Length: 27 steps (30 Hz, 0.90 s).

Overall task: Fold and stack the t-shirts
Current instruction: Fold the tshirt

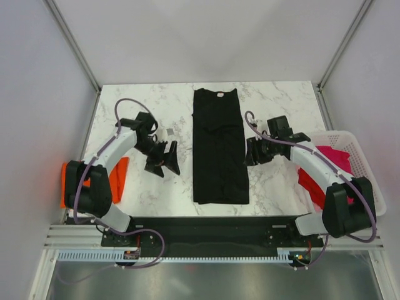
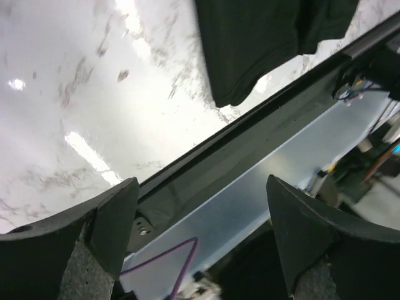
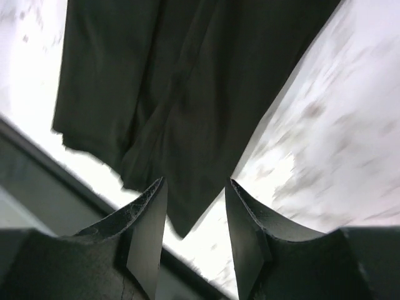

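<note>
The black t-shirt [image 1: 217,145] lies on the marble table, folded into a long narrow strip with its collar at the far end. Its near corner shows in the left wrist view [image 2: 262,50] and in the right wrist view [image 3: 187,94]. My left gripper [image 1: 166,159] is open and empty, above the table to the left of the shirt. My right gripper [image 1: 250,152] is open and empty, just off the shirt's right edge. The orange t-shirt [image 1: 115,178] lies at the table's left edge. The magenta-pink t-shirt [image 1: 334,156] lies in the white basket [image 1: 369,181].
The basket stands on the table's right edge with red cloth [image 1: 309,186] lying inside it. A small white and grey object [image 1: 169,132] lies on the table near my left arm. The black base rail [image 1: 212,228] runs along the near edge.
</note>
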### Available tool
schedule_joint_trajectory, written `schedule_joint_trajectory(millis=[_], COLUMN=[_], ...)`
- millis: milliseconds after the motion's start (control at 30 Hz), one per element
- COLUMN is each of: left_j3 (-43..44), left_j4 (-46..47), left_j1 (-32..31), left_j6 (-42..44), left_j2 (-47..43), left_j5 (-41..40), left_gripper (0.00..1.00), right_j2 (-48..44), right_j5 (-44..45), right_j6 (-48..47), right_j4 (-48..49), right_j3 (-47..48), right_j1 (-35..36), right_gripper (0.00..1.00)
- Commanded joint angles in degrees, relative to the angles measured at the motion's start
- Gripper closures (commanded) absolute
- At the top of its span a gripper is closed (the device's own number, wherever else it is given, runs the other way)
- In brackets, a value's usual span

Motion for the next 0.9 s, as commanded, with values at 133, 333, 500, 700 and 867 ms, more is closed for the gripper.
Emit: schedule_joint_trajectory(millis=[133,333,500,700,867], left_j3=[-19.3,-26.0,-26.8,-26.0,-25.3], left_j4=[19.9,32.9,36.8,40.4,41.8], left_j1=[-1.7,-2.8,-4.1,-8.8,-11.4], left_j6=[-23.9,-33.9,-36.5,-39.1,-41.6], left_j2=[-9.6,-4.5,-1.1,4.0,7.5], left_j5=[4.5,3.6,3.1,2.2,1.6], left_gripper=[0.21,0.29,0.30,0.33,0.35], right_j2=[-9.0,-8.4,-5.2,-1.1,1.7], right_j5=[-12.8,-6.3,-4.3,-1.8,-1.8], right_j6=[20.8,22.1,22.9,24.2,26.2], right_j4=[-1.4,-4.7,-4.7,-3.7,-1.4], right_j3=[-14.3,-16.5,-17.7,-18.1,-19.0], right_j1=[-0.7,-0.6,-0.4,-0.4,-0.4], right_gripper=[0.48,0.47,0.46,0.44,0.43])
